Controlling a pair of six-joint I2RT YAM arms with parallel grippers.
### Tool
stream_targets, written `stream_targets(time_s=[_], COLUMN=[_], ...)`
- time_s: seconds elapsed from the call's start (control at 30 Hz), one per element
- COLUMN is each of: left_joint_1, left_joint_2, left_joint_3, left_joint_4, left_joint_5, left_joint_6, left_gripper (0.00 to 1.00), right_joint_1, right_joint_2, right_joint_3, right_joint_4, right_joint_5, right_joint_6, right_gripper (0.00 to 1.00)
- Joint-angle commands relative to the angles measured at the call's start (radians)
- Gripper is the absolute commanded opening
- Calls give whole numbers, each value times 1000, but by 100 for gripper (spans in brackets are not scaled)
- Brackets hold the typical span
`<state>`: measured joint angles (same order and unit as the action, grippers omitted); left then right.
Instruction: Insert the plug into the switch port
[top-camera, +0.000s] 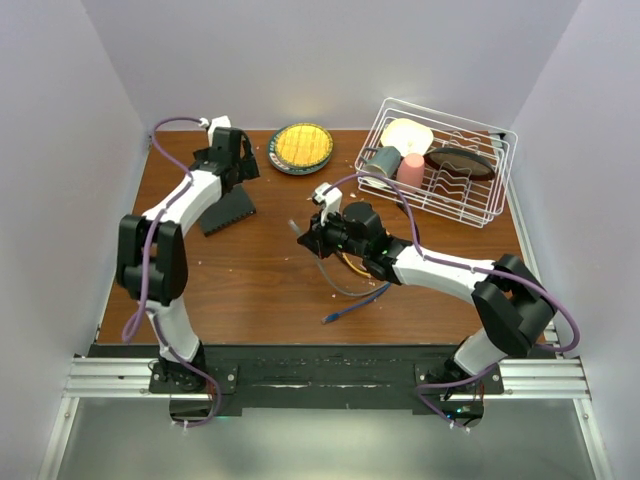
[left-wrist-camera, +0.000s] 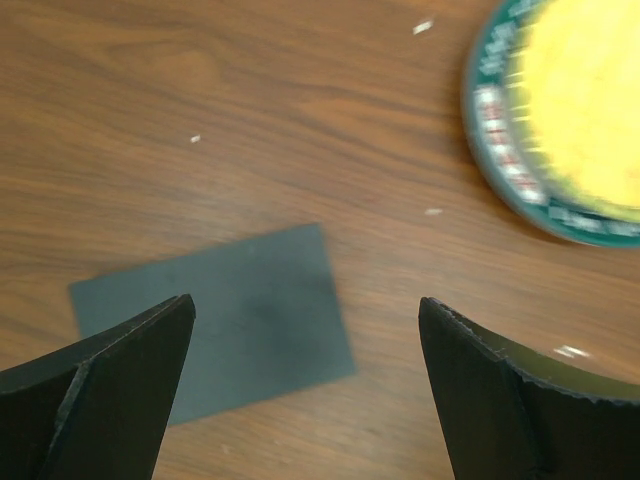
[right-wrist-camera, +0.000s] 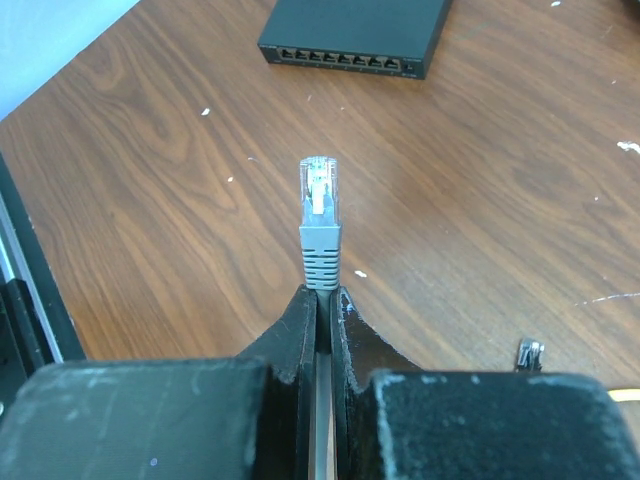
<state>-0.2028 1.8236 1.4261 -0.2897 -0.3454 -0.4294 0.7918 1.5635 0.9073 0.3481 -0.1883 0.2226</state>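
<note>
– Plug (right-wrist-camera: 318, 190): how is it held?
– The right gripper (right-wrist-camera: 318, 300) has its fingers (right-wrist-camera: 298, 335) pressed together on the grey boot (right-wrist-camera: 320, 255), just behind the clear tip. The tip stands out free in front, in line with the fingers.
– Handling?
– Judged light. The clear tip is hard plastic and should keep its line. Its thin latch is the fragile part and would not take a sideways knock. The boot looks ribbed and rubbery, so it gives grip but may flex a little under a push. The cable (top-camera: 350, 292) behind is limp, trails across the table (top-camera: 260, 290) and may tug.
– Is the hold well placed?
– Yes, in the inspector's view: on the boot, close to the tip, with nothing covering the part that must enter.
– Where does it stand against the target?
– Above the table, aimed towards the switch (right-wrist-camera: 352, 22) and well apart from it. The ports (right-wrist-camera: 340, 58) face the plug in a row. Which one is meant cannot be told.
– The switch itself?
– Flat, likely light, and lying loose, so a push could slide it. The left gripper (left-wrist-camera: 305, 305) hovers over it with fingers (left-wrist-camera: 120, 380) spread wide, holding nothing. The plate (left-wrist-camera: 570, 120) lies nearby.
– Recommendation?
– Brace the switch, then feed straight and slowly.
</note>
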Motion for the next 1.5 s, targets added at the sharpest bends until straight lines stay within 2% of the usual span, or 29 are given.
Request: stream_targets(time_s=[0.0, 0.07, 0.23, 0.37, 0.53, 0.67, 1.1, 1.27, 1.47], left_joint_1=[35, 55, 120, 157, 177, 180, 175, 151, 108], left_joint_2=[106, 121, 183, 230, 278, 316, 260, 249, 206], left_joint_3=[96, 94, 106, 122, 128, 100, -162, -217, -239], left_joint_4=[-149, -125, -78, -59, -48, -17, 141, 182, 146], left_joint_5=[-187, -184, -69, -47, -20, 84, 434, 493, 497], left_joint_6=[66, 63, 69, 60, 66, 75, 9, -15, -34], left_gripper=[100, 100, 100, 100, 100, 100, 95, 94, 93], right_joint_1=[0, 0, 0, 0, 1, 1, 1, 1, 3], right_joint_2=[-43, -63, -97, -129, -154, -163, -171, -166, -172], right_joint_3=[-24, -50, -108, -157, -195, -212, -246, -248, -228], right_joint_4=[-3, -1, 0, 20, 11, 11, 25, 19, -23], right_joint_5=[-30, -33, -43, -49, -51, -53, -45, -48, -46], right_joint_6=[18, 23, 49, 75, 81, 80, 78, 75, 58], right_gripper=[0, 0, 0, 0, 0, 0, 0, 0, 0])
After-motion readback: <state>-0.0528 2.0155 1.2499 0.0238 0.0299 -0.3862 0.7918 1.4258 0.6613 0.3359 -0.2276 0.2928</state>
